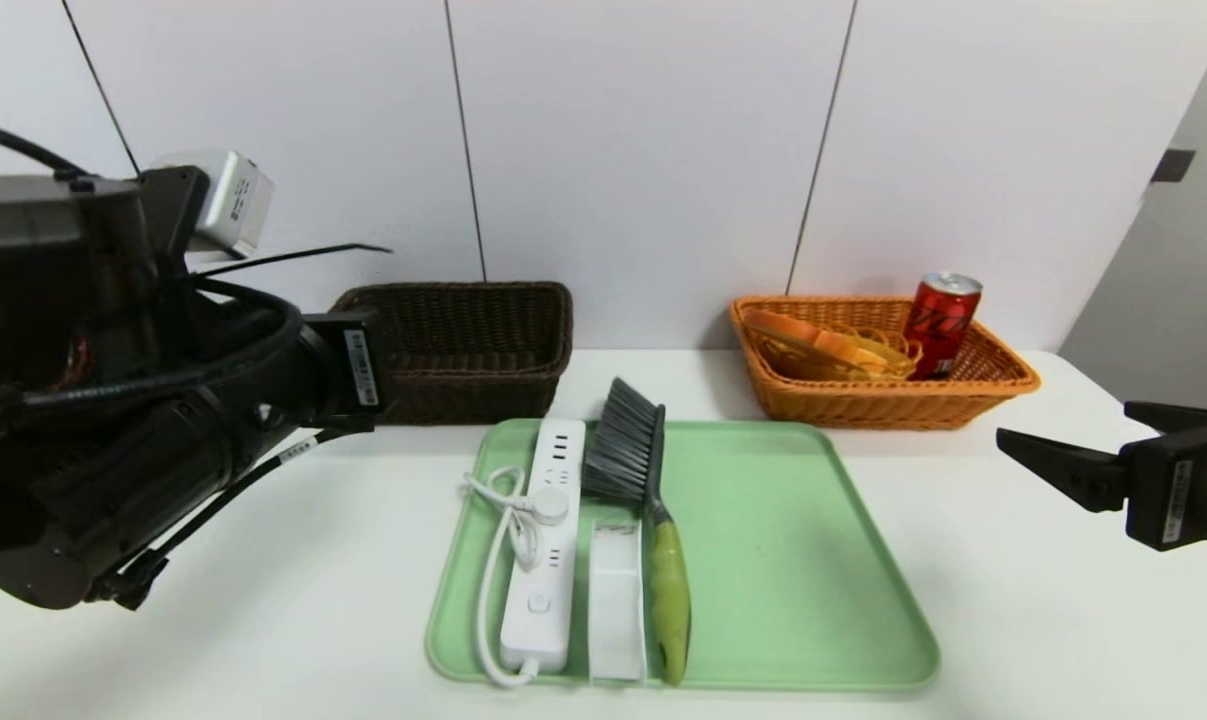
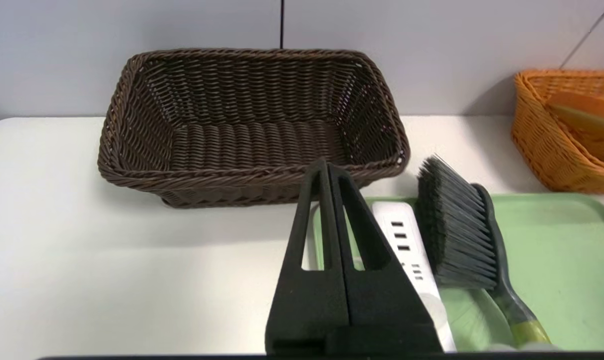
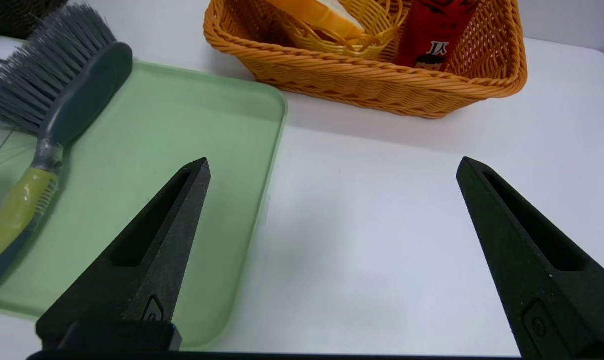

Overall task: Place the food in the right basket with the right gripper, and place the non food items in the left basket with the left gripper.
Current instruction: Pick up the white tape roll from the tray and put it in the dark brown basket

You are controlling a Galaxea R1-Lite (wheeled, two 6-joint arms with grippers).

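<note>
Non-food items, i.e. power strip (image 1: 546, 545), brush (image 1: 638, 500) and white box (image 1: 615, 600), sit lower centre of head view on green tray (image 1: 793, 560); brown basket (image 1: 463, 335) is empty.

Risks: strip's loose cable (image 1: 493, 560) may snag; brush touches strip and box, so a grab could drag a neighbour.

Left end effector (image 2: 328, 167): pressed together, empty, w/ tips only visible in left wrist view. Right end effector (image 3: 332, 167): wide apart over bare bench (image 3: 382, 225). Head view alone shows the whole box; orange basket (image 1: 1003, 385) holds can (image 1: 943, 325) and bread (image 1: 813, 340).

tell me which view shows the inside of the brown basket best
The left wrist view: the brown basket fills much of the upper picture, its floor bare. The head view shows only part of it behind the left arm; the right wrist view catches just a corner.
</note>
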